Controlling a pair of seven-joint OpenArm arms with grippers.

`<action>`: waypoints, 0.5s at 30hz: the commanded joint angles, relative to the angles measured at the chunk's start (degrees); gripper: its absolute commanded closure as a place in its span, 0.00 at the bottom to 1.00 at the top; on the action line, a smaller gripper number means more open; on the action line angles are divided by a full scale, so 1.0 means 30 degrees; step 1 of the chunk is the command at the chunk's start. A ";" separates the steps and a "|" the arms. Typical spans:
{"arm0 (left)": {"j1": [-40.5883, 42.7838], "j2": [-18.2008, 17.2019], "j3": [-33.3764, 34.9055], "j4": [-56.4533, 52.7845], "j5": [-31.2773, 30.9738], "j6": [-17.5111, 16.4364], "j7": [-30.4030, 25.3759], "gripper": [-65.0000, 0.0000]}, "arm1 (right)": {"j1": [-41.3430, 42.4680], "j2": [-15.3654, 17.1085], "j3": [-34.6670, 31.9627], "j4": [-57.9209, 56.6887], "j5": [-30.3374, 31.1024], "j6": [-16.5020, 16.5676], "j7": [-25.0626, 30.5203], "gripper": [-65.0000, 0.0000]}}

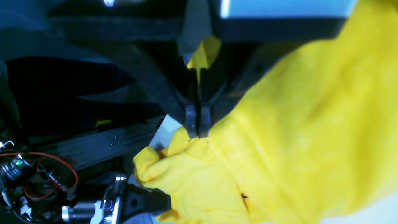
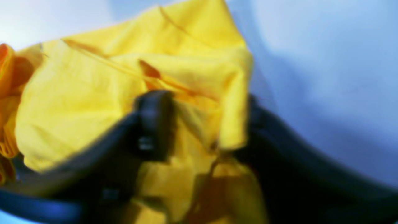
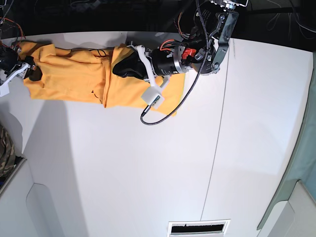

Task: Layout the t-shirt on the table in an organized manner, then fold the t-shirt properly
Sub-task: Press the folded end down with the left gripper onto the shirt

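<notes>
left tool (image 1: 197,132) pinching t-shirt (image 3: 74,74), right tool (image 2: 199,124) parted around a fold, white table (image 3: 148,173)

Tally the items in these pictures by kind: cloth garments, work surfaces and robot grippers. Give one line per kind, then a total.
Cloth garments: 1, the orange-yellow short-sleeved cloth t-shirt
Work surfaces: 1, the wide flat white table
Robot grippers: 2, the black left gripper, shut on the shirt's fabric, and the black right gripper, fabric lying between its parted fingers
Total: 4
</notes>
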 commanded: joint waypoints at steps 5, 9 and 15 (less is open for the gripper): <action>-0.1056 0.0160 -0.0226 0.0306 -0.0233 -0.0369 -0.0066 1.00 | 0.0160 0.0321 0.0670 0.0066 -0.0102 0.0160 -0.0277 1.00; -0.1457 0.0153 -0.0255 0.0306 -0.0248 -0.0369 0.0284 1.00 | 0.0160 0.0328 0.1938 0.0066 -0.0102 0.0160 -0.0284 1.00; -0.2135 -0.1115 -0.0255 0.0321 -0.0255 -0.0369 0.0189 1.00 | 0.0153 0.0831 0.4218 0.0066 -0.0095 0.0168 -0.0306 1.00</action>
